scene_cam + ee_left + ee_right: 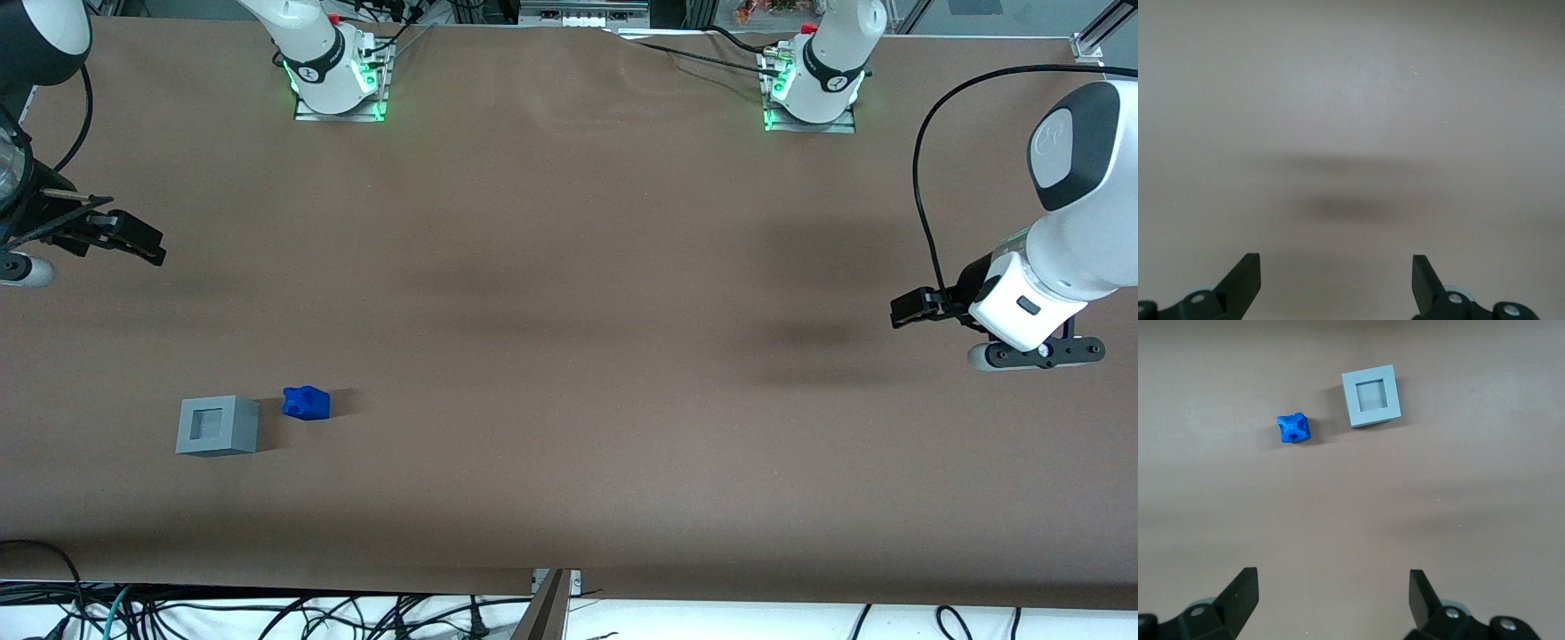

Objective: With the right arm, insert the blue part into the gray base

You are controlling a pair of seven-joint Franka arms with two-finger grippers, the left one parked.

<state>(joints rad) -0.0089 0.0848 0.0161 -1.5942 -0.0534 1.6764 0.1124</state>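
The blue part (307,403) lies on the brown table beside the gray base (218,426), a small gap between them. The base's square socket faces up. Both also show in the right wrist view: the blue part (1293,429) with its notched top up, and the gray base (1371,395). My right arm's gripper (133,240) hangs above the table at the working arm's end, farther from the front camera than both parts. In the right wrist view the gripper (1333,577) is open and empty, with bare table between its fingers.
Two arm bases (336,76) (813,84) with green lights stand along the table edge farthest from the front camera. Loose cables (267,613) lie below the table edge nearest that camera.
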